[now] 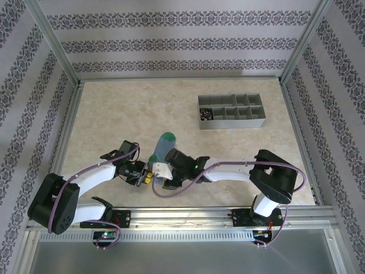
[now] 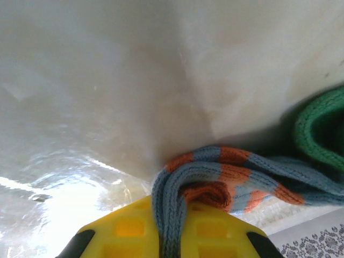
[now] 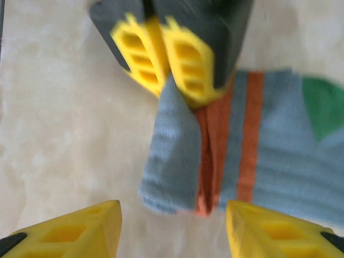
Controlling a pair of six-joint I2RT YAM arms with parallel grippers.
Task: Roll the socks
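Closest in the left wrist view, the left gripper (image 2: 171, 217) is seen closed tight on the orange-banded cuff of the grey-blue sock (image 2: 231, 172), a fold of knit being pinched in its jaws. The right gripper (image 3: 173, 209) is held about half open just beside that cuff, with nothing gripped. The sock is laid on the table (image 1: 114, 114) between the two arms, green toe pointing away. Farther back, a grey tray (image 1: 231, 123) is set; a dark item (image 1: 205, 115) in its left compartment cannot be identified.
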